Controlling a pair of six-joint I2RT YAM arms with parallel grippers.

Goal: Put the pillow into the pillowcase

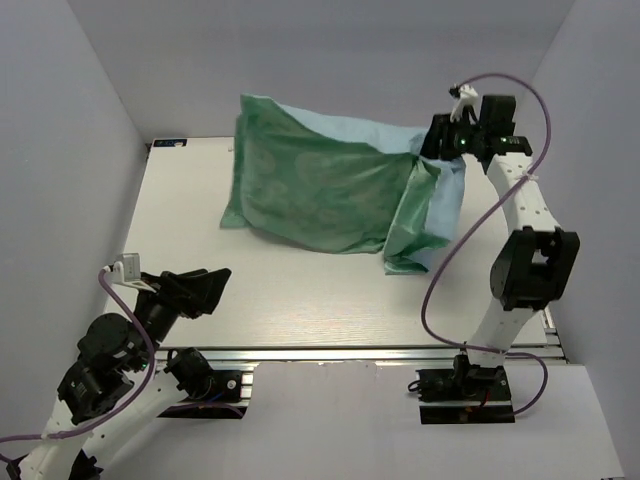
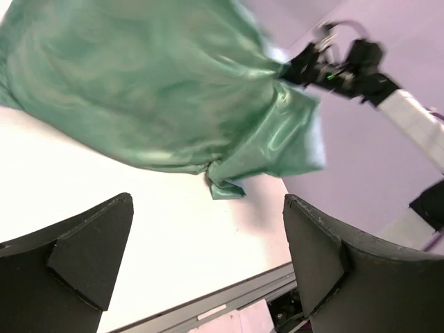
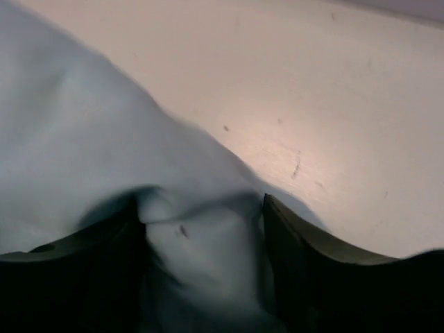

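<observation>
The pillowcase [image 1: 320, 190] is a billowing cloth, mint-green satin towards me and light blue along its far edge. It is in the air over the back of the table, with its right corner lifted to my right gripper [image 1: 443, 140]. In the right wrist view that gripper [image 3: 201, 202] has its fingers apart, and a loose, blurred fold of light blue pillowcase [image 3: 104, 139] fills the gap. My left gripper [image 1: 213, 287] hovers wide open and bare near the front left. Its camera shows the green pillowcase [image 2: 159, 83] well beyond the left gripper [image 2: 208, 202]. The pillow is hidden.
The white table [image 1: 300, 300] is boxed in by grey walls at the back and on both sides. A metal rail [image 1: 350, 350] runs along its near edge. The right arm [image 1: 525, 230] stands tall along the right side, with a purple cable looping off it.
</observation>
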